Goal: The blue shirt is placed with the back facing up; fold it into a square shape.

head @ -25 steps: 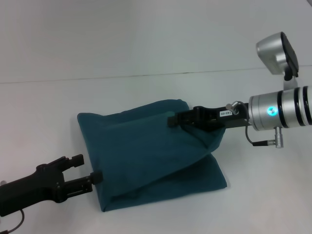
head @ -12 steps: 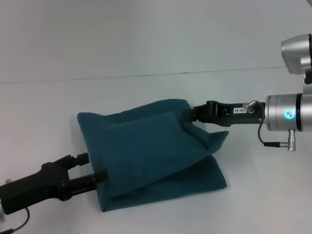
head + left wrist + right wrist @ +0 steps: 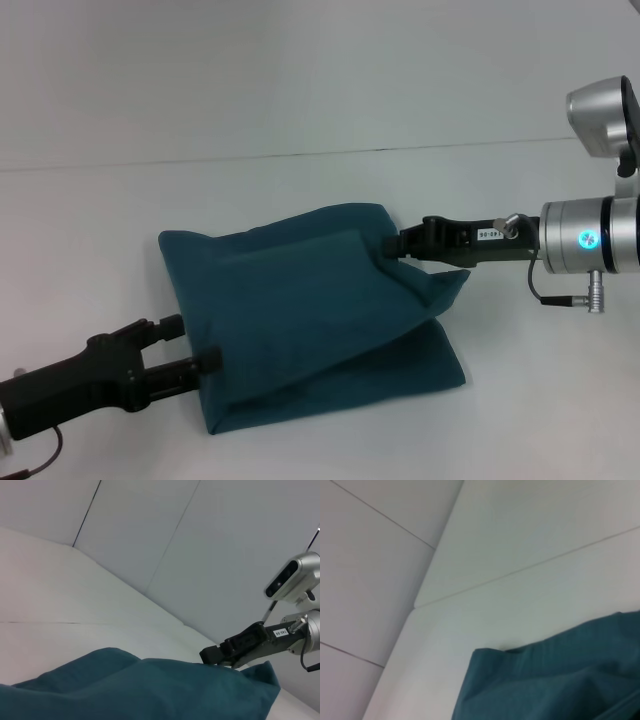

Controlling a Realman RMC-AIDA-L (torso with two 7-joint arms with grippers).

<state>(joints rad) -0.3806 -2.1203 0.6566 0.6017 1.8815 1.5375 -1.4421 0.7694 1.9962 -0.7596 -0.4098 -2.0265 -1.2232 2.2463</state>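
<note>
The blue shirt [image 3: 300, 310] lay folded into a rough, bulging rectangle at the middle of the white tabletop [image 3: 300, 180], plain side up. Its upper layer sloped from the 10 o'clock corner across to a loose point at 3 o'clock, and a lower layer stuck out beneath it toward 5 o'clock. The 9 o'clock edge ran fairly straight; the 12 o'clock edge was rounded and puffy. Bare tabletop stretched all around the cloth, widest toward 12 o'clock, up to a seam and on beyond it.

The right pincer [image 3: 392, 243] reached in level from 3 o'clock, its tip at the cloth's 2 o'clock corner and touching the raised fold there. Whether its fingers were apart or together could not be told, since cloth hid the tip. In the left wrist view that same pincer [image 3: 207, 656] met the far ridge of the shirt [image 3: 150, 690].

The left pincer [image 3: 190, 342] came in from 8 o'clock, fingers apart, the lower finger [image 3: 205, 360] touching the shirt's 8 o'clock edge and the upper finger [image 3: 170, 324] just beside the cloth, nothing clamped.
</note>
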